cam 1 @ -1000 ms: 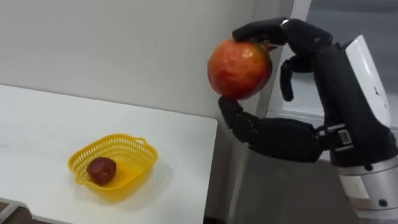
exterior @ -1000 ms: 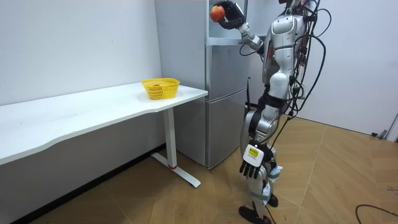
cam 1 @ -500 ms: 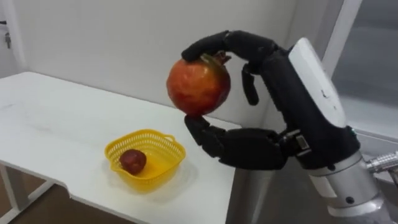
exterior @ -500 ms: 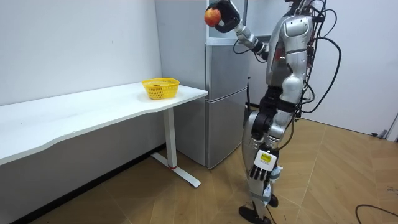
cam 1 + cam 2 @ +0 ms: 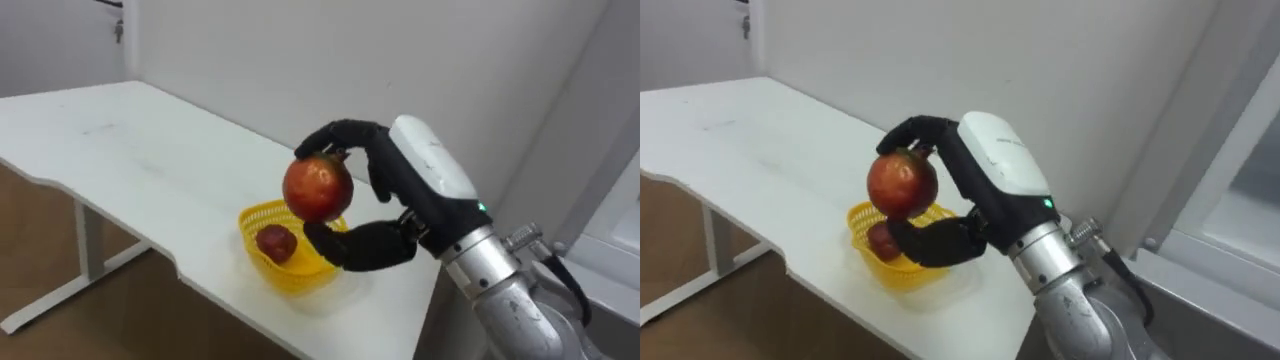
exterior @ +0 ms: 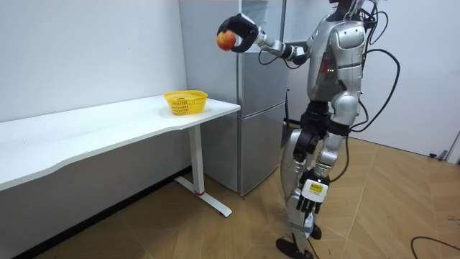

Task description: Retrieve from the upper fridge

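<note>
Gripped a round red-orange fruit (image 5: 318, 187) in the right hand (image 5: 412, 185): dark fingers (image 5: 342, 131) curled over the top, thumb (image 5: 355, 246) pressed up from below, so clamped on it from 2 sides. Touched nothing else with that hand. Held the fruit in the air at the end of the outstretched right arm, well above the white table (image 5: 110, 120) and apart from everything on it. Seen in the eye views just in front of a yellow basket (image 5: 258, 216) that stood near the table's end. Placed, in the room view, higher than the basket and to the right of it, in front of the grey fridge (image 6: 262, 137). Found 1 smaller dark red fruit (image 5: 277, 243) lying on the basket's bottom. Stood upright on the wooden floor (image 6: 388, 208) in front of the fridge, close to the table's end, with the raised arm reaching toward the room view's left. Hung the left hand (image 6: 310, 201) low beside the leg in the room view; open.
</note>
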Controlling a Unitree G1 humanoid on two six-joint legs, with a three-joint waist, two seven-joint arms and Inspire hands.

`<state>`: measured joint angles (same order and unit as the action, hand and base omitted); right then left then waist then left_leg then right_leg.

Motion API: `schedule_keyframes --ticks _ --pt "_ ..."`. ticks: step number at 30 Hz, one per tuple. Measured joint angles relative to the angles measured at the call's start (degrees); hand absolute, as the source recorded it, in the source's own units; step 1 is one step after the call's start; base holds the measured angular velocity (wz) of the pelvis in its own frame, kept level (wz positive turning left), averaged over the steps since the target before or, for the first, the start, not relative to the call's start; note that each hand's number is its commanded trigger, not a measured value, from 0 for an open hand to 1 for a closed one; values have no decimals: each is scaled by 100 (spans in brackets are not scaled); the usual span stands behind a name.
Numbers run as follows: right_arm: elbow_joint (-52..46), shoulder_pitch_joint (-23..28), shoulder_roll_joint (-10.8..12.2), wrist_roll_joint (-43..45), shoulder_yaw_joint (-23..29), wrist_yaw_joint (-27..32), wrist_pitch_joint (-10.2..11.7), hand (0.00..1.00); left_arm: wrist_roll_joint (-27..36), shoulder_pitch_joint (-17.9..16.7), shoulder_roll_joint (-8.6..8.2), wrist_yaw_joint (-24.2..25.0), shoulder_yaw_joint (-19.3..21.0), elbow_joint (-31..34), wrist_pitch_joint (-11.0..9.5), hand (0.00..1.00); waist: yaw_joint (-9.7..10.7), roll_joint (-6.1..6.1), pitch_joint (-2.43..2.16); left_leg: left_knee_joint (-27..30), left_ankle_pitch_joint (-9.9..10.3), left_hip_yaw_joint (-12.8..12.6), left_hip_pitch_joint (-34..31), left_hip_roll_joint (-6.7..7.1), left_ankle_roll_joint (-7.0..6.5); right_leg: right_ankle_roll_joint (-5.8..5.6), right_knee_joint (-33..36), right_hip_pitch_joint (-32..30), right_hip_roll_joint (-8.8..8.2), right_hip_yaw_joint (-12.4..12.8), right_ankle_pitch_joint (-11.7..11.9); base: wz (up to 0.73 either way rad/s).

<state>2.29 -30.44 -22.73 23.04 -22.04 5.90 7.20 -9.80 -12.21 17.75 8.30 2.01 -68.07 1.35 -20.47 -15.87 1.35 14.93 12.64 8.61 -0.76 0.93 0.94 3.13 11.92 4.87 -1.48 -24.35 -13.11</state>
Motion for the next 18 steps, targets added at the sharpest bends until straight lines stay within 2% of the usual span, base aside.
schedule_keyframes --ticks 3,6,14,16,18 --pt "454 -119 -4 13 -185 153 -100 100 2 22 68 -39 -12 28 33 0 -66 -59 13 191 20 148 -206 40 -7 -3 46 -101 -28 -158 1 25" --pt "923 -351 -7 25 -289 257 -99 100 10 18 106 -90 -19 66 103 0 -124 -50 28 262 21 290 -376 82 -9 -11 73 -206 -45 -263 7 24" --pt "2416 -1128 -75 149 -442 708 -106 100 20 -117 175 -196 -85 391 123 0 -290 -76 28 351 22 324 -567 98 -8 -13 73 -294 -55 -354 7 6" --pt "2620 -1149 -81 140 -443 820 -112 100 20 -107 179 -206 -108 417 124 0 -337 -84 27 350 22 351 -570 115 -9 -16 68 -286 -67 -393 6 9" --pt "2729 -1149 -82 86 -464 857 -213 100 21 -110 176 -267 -118 446 156 0 -347 -98 33 350 21 422 -588 146 -12 -38 66 -289 -77 -425 -8 12"
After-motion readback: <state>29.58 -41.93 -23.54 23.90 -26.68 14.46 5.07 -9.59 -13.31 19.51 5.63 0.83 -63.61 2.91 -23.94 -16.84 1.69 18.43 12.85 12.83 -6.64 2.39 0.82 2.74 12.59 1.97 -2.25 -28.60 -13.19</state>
